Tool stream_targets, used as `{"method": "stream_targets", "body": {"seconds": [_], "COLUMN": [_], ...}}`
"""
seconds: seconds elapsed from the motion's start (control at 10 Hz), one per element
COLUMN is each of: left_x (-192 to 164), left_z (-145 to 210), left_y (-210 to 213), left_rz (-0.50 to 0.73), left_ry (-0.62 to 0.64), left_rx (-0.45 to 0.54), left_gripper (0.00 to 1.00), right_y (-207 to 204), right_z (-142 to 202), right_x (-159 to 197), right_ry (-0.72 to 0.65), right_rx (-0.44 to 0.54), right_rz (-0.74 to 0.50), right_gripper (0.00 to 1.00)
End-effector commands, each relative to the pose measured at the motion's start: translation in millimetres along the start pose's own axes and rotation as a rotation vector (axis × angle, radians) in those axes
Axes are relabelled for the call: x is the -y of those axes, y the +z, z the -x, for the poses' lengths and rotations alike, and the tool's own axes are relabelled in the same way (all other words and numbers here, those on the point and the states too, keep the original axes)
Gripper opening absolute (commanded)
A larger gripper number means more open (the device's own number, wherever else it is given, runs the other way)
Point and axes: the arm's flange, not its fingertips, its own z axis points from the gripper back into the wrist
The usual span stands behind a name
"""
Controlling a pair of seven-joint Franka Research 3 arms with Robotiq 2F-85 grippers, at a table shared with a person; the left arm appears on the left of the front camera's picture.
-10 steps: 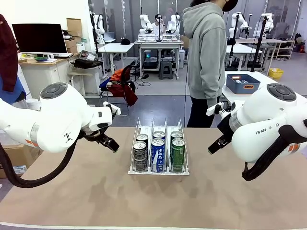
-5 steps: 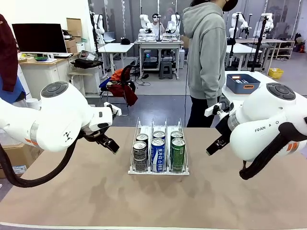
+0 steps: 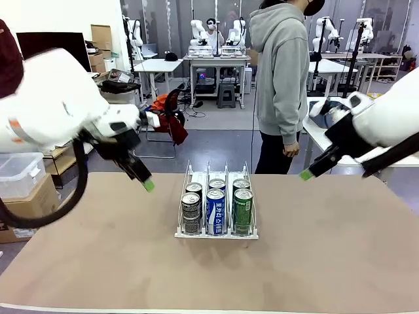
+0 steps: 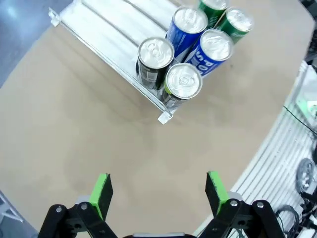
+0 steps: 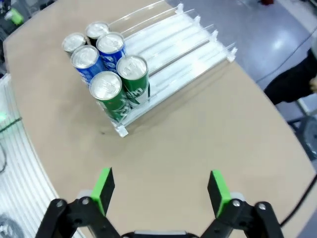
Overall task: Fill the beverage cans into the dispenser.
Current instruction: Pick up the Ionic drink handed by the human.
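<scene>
Six beverage cans [image 3: 215, 209] stand in the dispenser [image 3: 196, 233], packed at its near end, mid-tabletop [image 3: 91, 261]. That's two dark ones in the left lane, two blue-and-white in the middle lane and two green-and-white in the right lane. Off to the rack's left, the left end effector [image 4: 158, 191] hangs above the surface, jaws spread wide, holding nothing. On the other side, the right end effector [image 5: 161, 189] is up high, also wide open and empty. A person [image 3: 281, 72] in a grey hoodie stands at the far edge, behind the rack.
</scene>
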Motion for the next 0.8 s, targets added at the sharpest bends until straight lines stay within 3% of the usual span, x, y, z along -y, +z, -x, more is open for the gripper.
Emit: {"method": "stream_targets", "body": {"seconds": [0.0,0.3,0.4,0.5,0.7], "left_x": [-17,-32,-26,-27,-27], "left_z": [7,12,17,9,9], "left_y": [33,70,55,80,80], "left_rz": [0.065,0.047,-0.062,0.037,0.037], "left_ry": [-0.027,-0.017,0.041,-0.022,-0.022], "left_rx": [0.085,0.217,0.229,0.177,0.177], "left_gripper": [1.0,1.0,1.0,1.0,1.0], "right_y": [22,48,39,54,54], "right_z": [9,26,27,21,21], "right_x": [19,46,43,40,40], "right_ry": [-0.001,-0.094,-0.09,-0.076,-0.076], "right_rx": [0.033,0.122,0.107,0.093,0.093], "right_rz": [-0.088,-0.081,-0.041,-0.063,-0.063], "right_gripper": [1.0,1.0,1.0,1.0,1.0]}}
